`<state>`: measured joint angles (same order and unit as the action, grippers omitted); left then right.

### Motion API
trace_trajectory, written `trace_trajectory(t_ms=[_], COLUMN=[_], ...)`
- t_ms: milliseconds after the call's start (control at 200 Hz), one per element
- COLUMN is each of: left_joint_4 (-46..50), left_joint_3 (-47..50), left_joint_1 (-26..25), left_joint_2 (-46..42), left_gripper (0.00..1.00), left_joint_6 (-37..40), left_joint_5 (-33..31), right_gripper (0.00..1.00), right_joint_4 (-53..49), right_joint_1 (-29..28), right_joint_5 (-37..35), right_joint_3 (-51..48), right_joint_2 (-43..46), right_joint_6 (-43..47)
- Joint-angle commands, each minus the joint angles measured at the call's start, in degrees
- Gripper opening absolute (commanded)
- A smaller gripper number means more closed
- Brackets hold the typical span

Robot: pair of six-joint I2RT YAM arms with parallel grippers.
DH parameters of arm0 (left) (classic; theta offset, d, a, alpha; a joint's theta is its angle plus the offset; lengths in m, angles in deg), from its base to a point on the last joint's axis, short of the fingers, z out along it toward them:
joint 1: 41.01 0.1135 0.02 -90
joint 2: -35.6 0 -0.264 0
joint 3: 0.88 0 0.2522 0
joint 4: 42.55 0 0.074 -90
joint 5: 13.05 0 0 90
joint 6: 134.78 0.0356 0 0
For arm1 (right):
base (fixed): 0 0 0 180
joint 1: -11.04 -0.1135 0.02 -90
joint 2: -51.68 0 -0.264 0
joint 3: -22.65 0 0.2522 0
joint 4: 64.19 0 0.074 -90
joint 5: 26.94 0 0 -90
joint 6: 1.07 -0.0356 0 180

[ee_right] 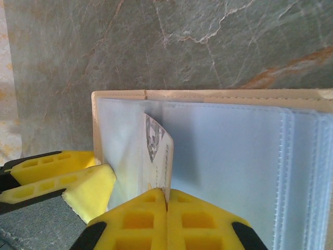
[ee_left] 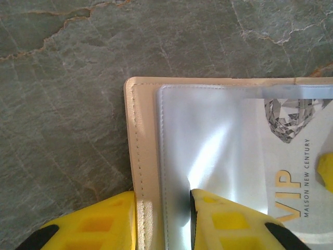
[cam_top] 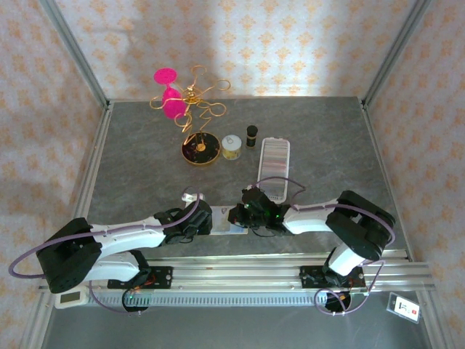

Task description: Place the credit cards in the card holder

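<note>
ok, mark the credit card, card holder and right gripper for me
credit card (ee_right: pixel 157 159), right wrist view, on its upright printed face
card holder (ee_left: pixel 144 156), left wrist view, on the stitched beige border
right gripper (ee_right: pixel 167 197), right wrist view, where the closed fingertips meet

**Yellow Fingers, Cream Wallet, Veined Grey-Green Stone**

The flat stone-look table (ee_left: pixel 67 78) is grey-green, veined with rust-orange and pale lines. The folding stitched card holder (ee_left: pixel 139 156) is cream-beige, and its clear plastic sleeves (ee_right: pixel 223 156) have a pale blue-white sheen. The thin rectangular plastic card (ee_left: pixel 291 177) is whitish, printed with a grey faceted diamond, gold "VIP" and small grey lettering. The left gripper (ee_left: pixel 164 208) and right gripper (ee_right: pixel 167 197) have bright yellow fingers (ee_right: pixel 135 224) with black trim. In the top view, the jointed robot arms (cam_top: pixel 131 234) are white with black joints and purple cables (cam_top: pixel 22 263). The wallpapered walls (cam_top: pixel 290 43) are cream with a repeating orange floral motif. The twisted wire stand (cam_top: pixel 196 102) is gold, with a magenta goblet hung on it; its round base (cam_top: pixel 200 151) is dark, rimmed in gold.
</note>
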<state>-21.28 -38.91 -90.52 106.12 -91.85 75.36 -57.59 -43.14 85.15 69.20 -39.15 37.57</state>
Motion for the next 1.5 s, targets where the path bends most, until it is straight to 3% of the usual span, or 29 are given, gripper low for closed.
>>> trace_trajectory(t_ms=[0,541,716,1171,1316,1412,1497], left_joint_4=[-0.65,-8.03,-8.03,-7.99,-9.03,-9.77,-11.16], left_joint_3=[1.66,4.58,5.06,5.29,5.79,5.99,6.59], left_joint_1=[-0.67,-0.67,-0.67,-0.67,-0.73,-0.62,-0.59], left_joint_2=[-0.1,-2.49,-3.15,-4.77,-6.33,-7.7,-8.84], left_gripper=[0.29,0.29,0.29,0.31,0.33,0.33,0.33], left_joint_6=[-1.21,-3.24,-3.4,-3.99,-4.97,-5.88,-6.75], left_joint_5=[1.56,6.44,6.07,4.92,4.51,4.4,4.41], right_gripper=[0.0,0.01,0.22,0.44,0.39,0.23,0.16], right_joint_4=[-2.41,-1.68,-9.2,-18.99,-19.06,-19.57,-19.48], right_joint_1=[-0.28,-0.32,-0.26,-0.32,-0.32,-0.31,-0.32], right_joint_5=[1.47,1.45,-2.68,-8.24,-8.48,-9.1,-8.99], right_joint_3=[0.17,3.31,5.37,8.62,8.8,8.89,8.78], right_joint_2=[-1.33,-3.97,-3.42,-1.37,-0.16,-0.06,-0.48], right_joint_6=[1.17,2.28,4.82,8.29,8.42,8.5,8.54])
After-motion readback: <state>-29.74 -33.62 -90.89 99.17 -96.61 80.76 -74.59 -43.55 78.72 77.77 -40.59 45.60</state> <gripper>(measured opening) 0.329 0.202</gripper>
